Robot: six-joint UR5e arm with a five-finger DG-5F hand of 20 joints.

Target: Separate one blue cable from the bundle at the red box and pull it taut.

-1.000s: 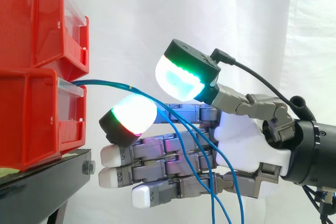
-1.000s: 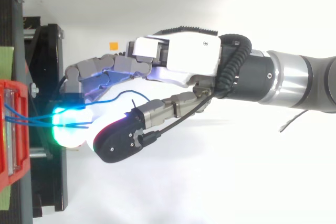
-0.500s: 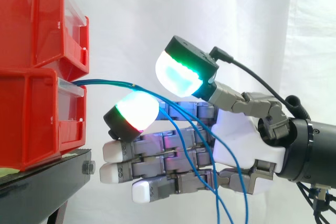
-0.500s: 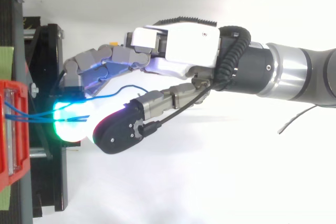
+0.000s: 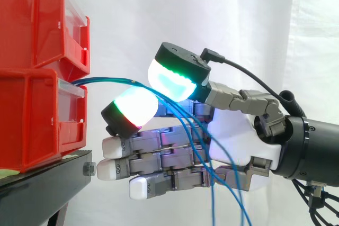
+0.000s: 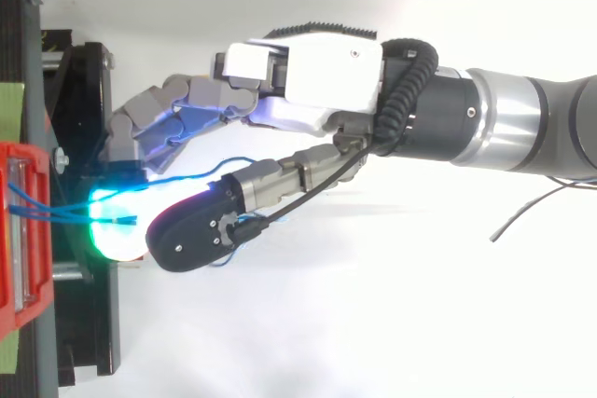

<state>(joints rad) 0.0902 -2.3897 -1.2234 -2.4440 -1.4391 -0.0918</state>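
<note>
1. The blue cables [image 5: 108, 81] come out of the front of the lower red bin [image 5: 32, 120], near its top edge. They run roughly level towards the hand [image 5: 233, 141], then arch over and hang down across it, leaving the side view at the bottom.
2. The strands lie close together at the bin and fan apart as they droop.
3. They look thin and very light. They are limp enough to sag, yet springy enough to hold a smooth curve. The jacket seems smooth, so a strand would probably slip through a weak grip.
4. They are not fragile, but a hard tug could kink a strand or drag its neighbours along.
5. The best place to take hold is probably the drooping stretch further out from the bin, where a single strand stands clear of the rest.
6. The hand sits just beside the bin and the black stand [image 5: 42, 181]. I cannot tell whether it is clamped on a strand.
7. No brand, label or writing can be read on the bins, the cables or the stand.
</note>
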